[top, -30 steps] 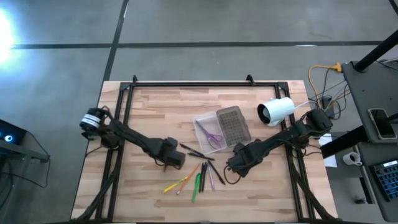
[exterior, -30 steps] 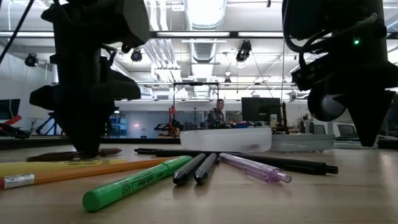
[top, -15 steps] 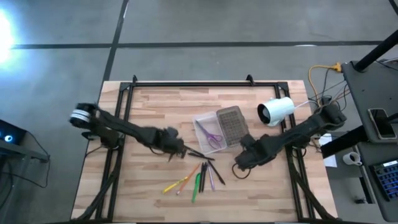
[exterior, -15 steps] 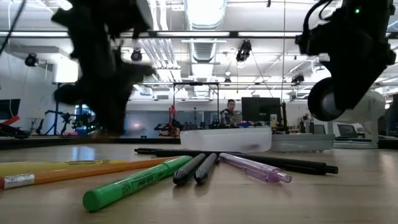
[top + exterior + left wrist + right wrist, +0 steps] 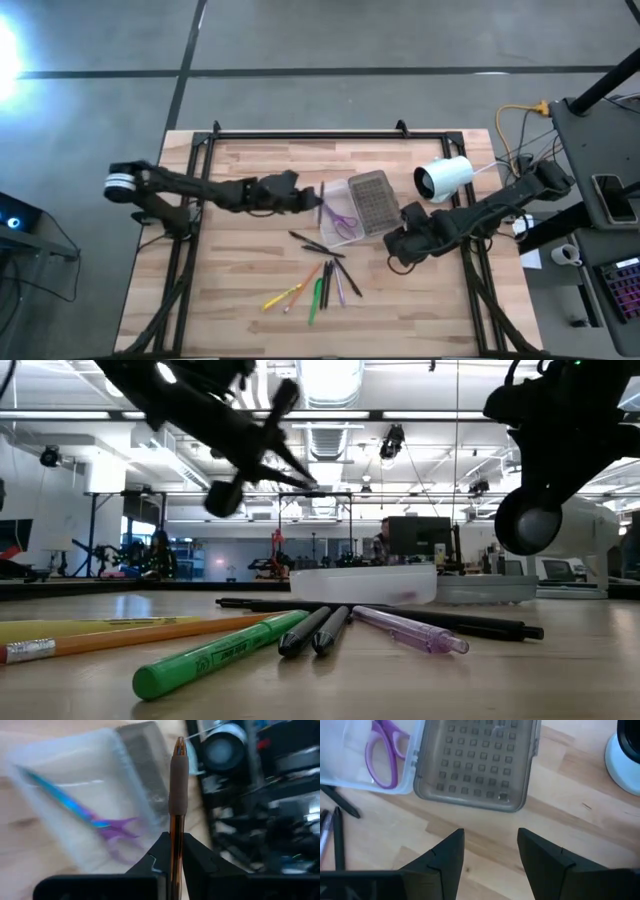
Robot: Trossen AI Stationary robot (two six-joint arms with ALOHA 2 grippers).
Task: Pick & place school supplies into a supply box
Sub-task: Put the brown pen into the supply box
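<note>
The left gripper (image 5: 305,195), jaws pinched on a pen (image 5: 321,194), hung at the nine o'clock edge of the box (image 5: 336,215); the pen's long axis ran roughly twelve to six. The left wrist view showed scissors (image 5: 95,822) beneath its tip. The right gripper (image 5: 392,245), fingers spread and empty, waited at the box's four o'clock.

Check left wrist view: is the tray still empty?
No, the purple-handled scissors already lie inside the clear tray.
</note>
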